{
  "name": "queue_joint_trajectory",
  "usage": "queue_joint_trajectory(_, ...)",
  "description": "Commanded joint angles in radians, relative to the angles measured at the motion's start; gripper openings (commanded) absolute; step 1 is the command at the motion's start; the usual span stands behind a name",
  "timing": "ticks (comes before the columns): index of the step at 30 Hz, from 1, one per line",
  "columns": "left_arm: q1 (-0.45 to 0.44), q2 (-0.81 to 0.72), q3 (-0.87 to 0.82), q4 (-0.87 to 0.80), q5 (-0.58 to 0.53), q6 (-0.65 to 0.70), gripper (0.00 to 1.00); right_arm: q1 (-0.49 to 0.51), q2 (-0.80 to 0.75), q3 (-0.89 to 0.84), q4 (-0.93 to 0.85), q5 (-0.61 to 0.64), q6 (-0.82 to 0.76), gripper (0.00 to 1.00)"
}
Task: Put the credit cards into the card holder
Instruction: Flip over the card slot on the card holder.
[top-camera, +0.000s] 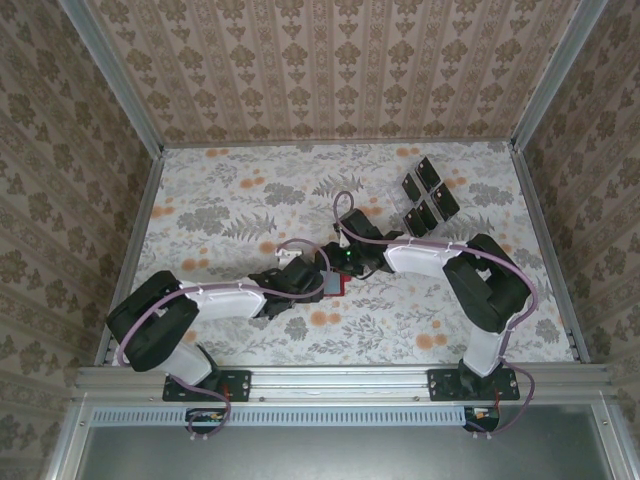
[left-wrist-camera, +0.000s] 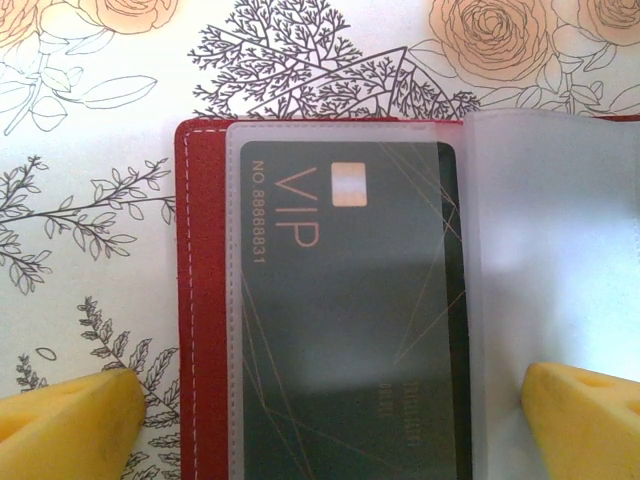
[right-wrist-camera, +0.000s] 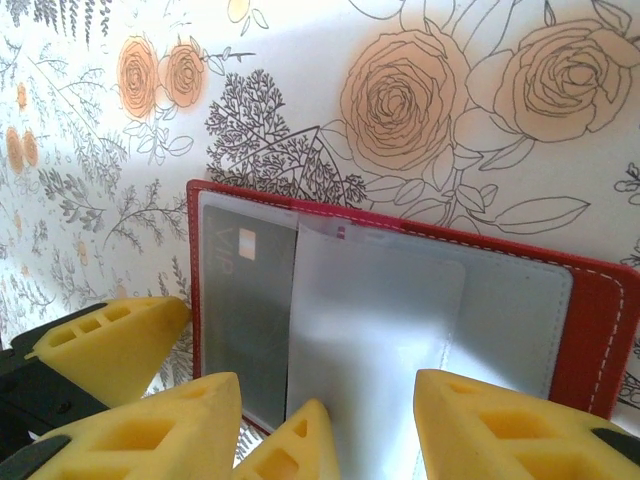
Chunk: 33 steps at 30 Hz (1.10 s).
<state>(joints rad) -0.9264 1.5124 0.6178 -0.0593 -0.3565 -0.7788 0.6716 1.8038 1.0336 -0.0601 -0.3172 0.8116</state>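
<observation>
card holder (left-wrist-camera: 205, 300) (credit card (left-wrist-camera: 350, 330) sleeved) lies between left gripper's (left-wrist-camera: 330, 380) spread jaws; right gripper (right-wrist-camera: 328, 378) also spread.

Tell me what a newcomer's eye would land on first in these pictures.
The open red card holder lies in the middle of the table, a dark credit card marked VIP already inside a clear sleeve. The yellow-fingered left gripper and right gripper meet over it, while more dark cards wait at the far right.
</observation>
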Motion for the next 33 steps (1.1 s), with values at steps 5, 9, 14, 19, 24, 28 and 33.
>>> queue_joint_trajectory(5, 0.003, 0.014, -0.035, -0.007, -0.004, -0.019, 1.0, -0.005, 0.019, -0.035, -0.012, 0.017, 0.006, 0.5)
queue_joint_trajectory(9, 0.004, 0.009, -0.037, -0.003, -0.003, -0.02, 1.0, -0.004, 0.038, -0.04, -0.006, 0.018, 0.01, 0.5)
queue_joint_trajectory(14, 0.005, 0.006, -0.041, 0.004, 0.001, -0.021, 1.0, -0.002, 0.08, -0.038, 0.017, 0.0, 0.019, 0.5)
queue_joint_trajectory(19, 0.006, -0.005, -0.045, 0.006, 0.005, -0.022, 1.0, -0.001, 0.099, -0.036, 0.047, -0.028, 0.026, 0.5)
queue_joint_trajectory(24, 0.005, -0.028, -0.047, 0.002, 0.006, -0.023, 1.0, -0.002, 0.089, -0.045, 0.083, -0.052, 0.041, 0.5)
queue_joint_trajectory(28, 0.006, -0.072, -0.049, -0.012, 0.003, -0.022, 1.0, -0.001, 0.06, -0.049, 0.089, -0.059, 0.053, 0.5)
queue_joint_trajectory(33, 0.013, -0.158, -0.057, -0.039, -0.012, -0.017, 1.0, 0.003, 0.026, -0.038, 0.082, -0.067, 0.059, 0.49)
